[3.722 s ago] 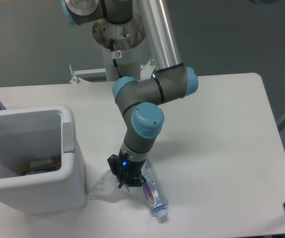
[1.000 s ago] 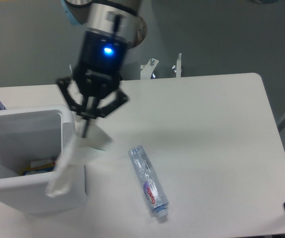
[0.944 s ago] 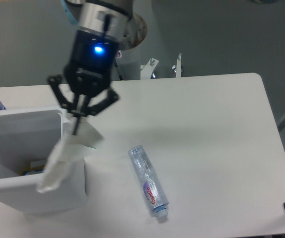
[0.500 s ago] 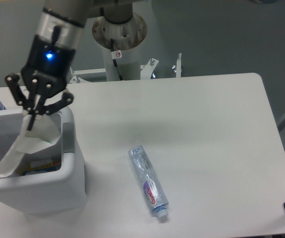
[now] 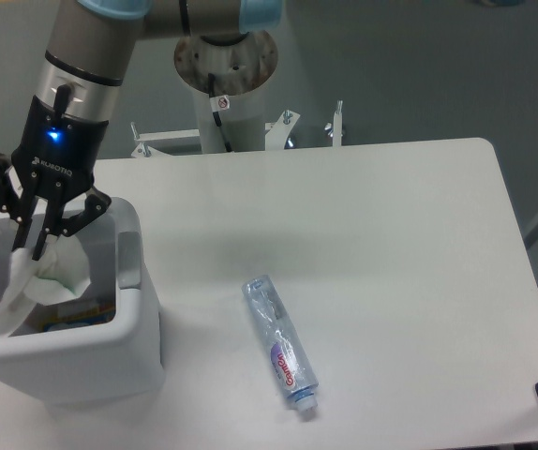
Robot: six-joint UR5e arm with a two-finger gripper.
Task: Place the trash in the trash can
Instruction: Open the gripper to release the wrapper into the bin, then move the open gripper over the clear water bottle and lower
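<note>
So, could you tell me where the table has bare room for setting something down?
The whole right half, right of the crushed bottle, is bare, as is the back strip toward the robot base. The left is crowded: trash can and claw holding the white carton.

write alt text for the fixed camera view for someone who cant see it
A robot gripper holds a flattened white carton over the open white trash can at the table's left edge. A crushed clear plastic bottle lies on the white table to the right.

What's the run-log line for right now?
gripper: shut on white carton | carton: hanging inside trash can | crushed bottle: lying on table | phase: before release
</note>
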